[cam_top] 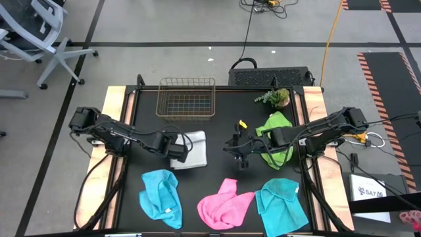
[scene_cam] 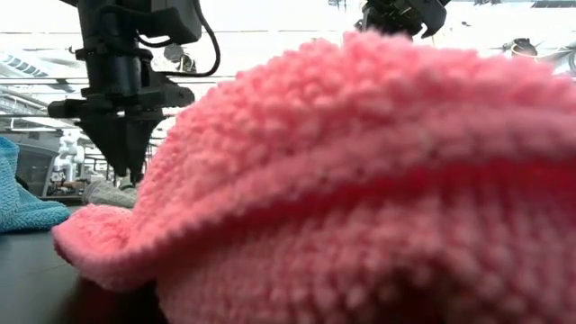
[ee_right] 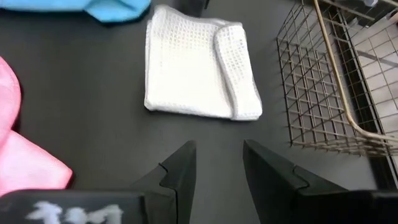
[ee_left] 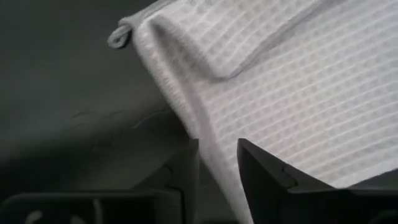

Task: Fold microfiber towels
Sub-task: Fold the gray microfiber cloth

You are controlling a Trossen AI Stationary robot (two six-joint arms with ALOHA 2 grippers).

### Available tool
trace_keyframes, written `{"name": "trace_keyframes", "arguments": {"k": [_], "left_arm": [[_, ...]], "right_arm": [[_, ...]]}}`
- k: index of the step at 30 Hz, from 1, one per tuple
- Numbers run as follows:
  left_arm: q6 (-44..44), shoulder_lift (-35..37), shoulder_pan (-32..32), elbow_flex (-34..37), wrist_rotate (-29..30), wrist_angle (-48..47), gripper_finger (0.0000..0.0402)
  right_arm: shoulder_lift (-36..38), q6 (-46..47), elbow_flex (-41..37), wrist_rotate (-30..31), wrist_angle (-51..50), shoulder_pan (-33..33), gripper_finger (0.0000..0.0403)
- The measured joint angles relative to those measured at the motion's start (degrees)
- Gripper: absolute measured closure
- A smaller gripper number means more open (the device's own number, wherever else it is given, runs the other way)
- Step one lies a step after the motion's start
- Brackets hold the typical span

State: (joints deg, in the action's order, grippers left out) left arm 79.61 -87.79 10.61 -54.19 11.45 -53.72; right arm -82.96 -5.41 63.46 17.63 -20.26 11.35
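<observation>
The white-grey towel (cam_top: pixel 195 149) lies on the black table left of centre, with one side folded over as a flap (ee_right: pixel 236 68). My left gripper (cam_top: pixel 176 150) points down at its left edge and is open. My right gripper (cam_top: pixel 238 153) hangs open and empty over bare table between the white-grey towel and the lime green towel (cam_top: pixel 276 128), which lies crumpled under the right arm. The pink towel (cam_top: pixel 225 204) and two cyan towels (cam_top: pixel 161 192) (cam_top: pixel 283 204) lie crumpled along the near edge. The pink towel (scene_cam: pixel 360 180) fills the low view. My left gripper has the white-grey towel's edge (ee_left: pixel 217 140) between its two fingers (ee_left: pixel 261 168), and comes at it from above, pointing down. Whether it has one layer or several, I cannot tell. The towel lies flat on the table, with its loop tag (ee_left: pixel 118 37) at the nearby corner.
A copper wire basket (cam_top: pixel 186 97) stands at the far middle of the table, close to the white-grey towel's far side (ee_right: pixel 323 81). A small green plant (cam_top: pixel 276 99) stands at the far right. There is bare table between the two grippers.
</observation>
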Motion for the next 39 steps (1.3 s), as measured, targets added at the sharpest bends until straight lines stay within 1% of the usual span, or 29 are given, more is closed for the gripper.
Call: {"name": "trace_keyframes", "arguments": {"k": [4, 7, 10, 13, 15, 18, 20, 23, 31, 34, 39], "left_arm": [[0.52, 0.43, 0.00, 0.00, -0.35, -2.10, 0.0285], [1.05, 1.69, 0.00, 0.00, 0.94, -2.38, 0.0285], [1.51, 3.37, 0.07, 0.00, 3.06, -2.60, 0.0284], [1.56, 5.51, 0.46, 0.00, 5.10, -3.28, 0.0284], [1.75, 6.54, 0.69, 0.00, 6.45, -3.54, 0.0284], [1.68, 7.56, 0.76, 0.00, 8.57, -3.51, 0.0284], [1.66, 7.52, 0.76, 0.00, 8.97, -3.73, 0.0284], [1.64, 7.50, 0.76, 0.02, 9.06, -4.40, 0.0284], [1.58, 7.48, 0.74, 0.01, 9.64, -5.46, 0.0284], [1.58, 7.47, 0.72, 0.02, 9.65, -5.61, 0.0284], [1.58, 7.43, 0.72, 0.02, 9.65, -6.03, 0.0284]], "right_arm": [[-1.05, -0.49, 0.00, -3.96, 4.46, -0.76, 0.0283], [-3.63, -1.09, 0.00, -7.70, 9.34, -1.82, 0.0295], [-7.02, 0.34, 0.00, -12.02, 14.20, -2.86, 0.0325], [-11.51, 1.59, 0.00, -16.09, 17.32, -3.67, 0.0375], [-14.72, 1.73, -0.05, -18.08, 19.34, -4.02, 0.0395], [-19.61, 1.97, -0.07, -18.97, 23.94, -4.07, 0.0396], [-22.52, 2.33, -0.05, -19.38, 27.88, -4.07, 0.0401], [-25.83, 3.61, 1.43, -19.44, 30.44, -4.19, 0.0402], [-31.31, 3.63, 6.18, -19.43, 30.53, -5.21, 0.0403], [-32.23, 4.45, 6.34, -19.45, 30.82, -5.82, 0.0403], [-32.28, 5.81, 5.37, -19.26, 27.83, -6.76, 0.0403]]}}
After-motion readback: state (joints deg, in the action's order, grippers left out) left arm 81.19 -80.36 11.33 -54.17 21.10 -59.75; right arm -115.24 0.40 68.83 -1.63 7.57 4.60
